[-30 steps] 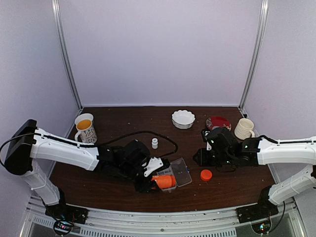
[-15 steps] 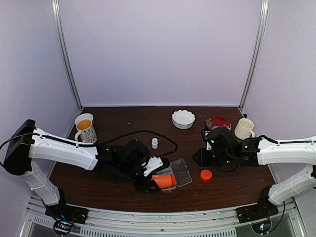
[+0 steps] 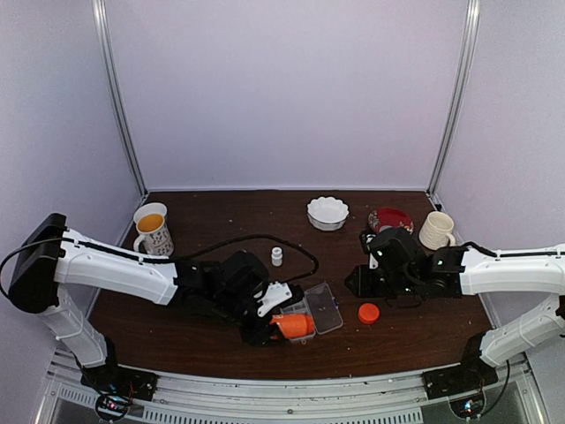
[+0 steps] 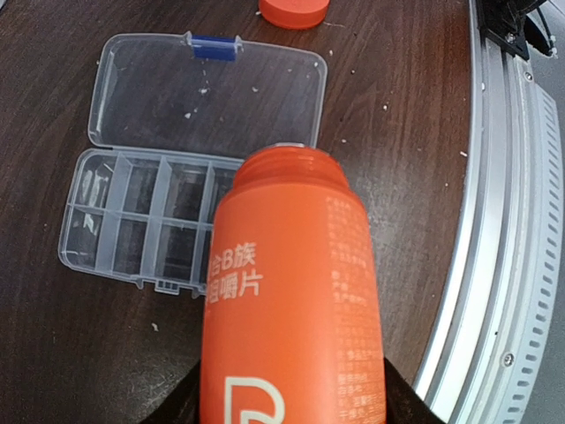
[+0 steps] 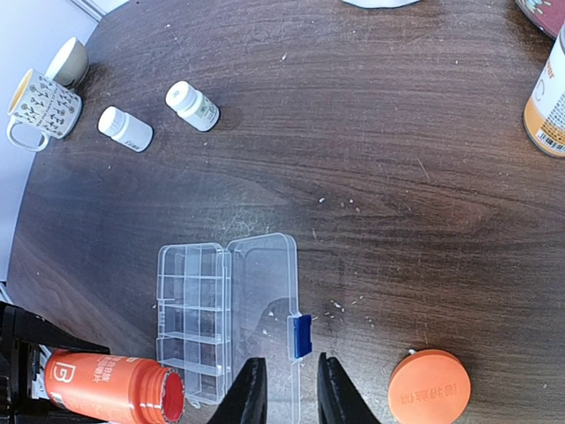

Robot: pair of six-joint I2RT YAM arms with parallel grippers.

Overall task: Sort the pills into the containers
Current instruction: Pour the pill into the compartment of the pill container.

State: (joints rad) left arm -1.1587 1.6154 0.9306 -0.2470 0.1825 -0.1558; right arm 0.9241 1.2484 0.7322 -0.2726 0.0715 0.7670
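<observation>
Orange bottle [image 4: 291, 291]: rigid, smooth plastic, likely light. Uncapped, tipped near-flat, mouth over cell half of box.
Box [image 5: 196, 318]: near-centre of table [image 3: 424, 336], lid [image 4: 212, 97] flat open. Thin clear plastic, probably slides if nudged. Cells look empty.
Pills [image 5: 340, 306]: few pale specks on lid and on table right of box. Tiny, roll-prone, so pour, don't pinch.
Left gripper [image 4: 291, 406]: clamped round bottle body.
Right gripper [image 5: 290, 393]: narrow gap, empty, just right of box.

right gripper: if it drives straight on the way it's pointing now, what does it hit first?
Probably the organiser's open lid, near the blue latch. Both lie on the table directly ahead of the right gripper in its wrist view. Depth is unclear, but nothing else shows in that line.
</observation>
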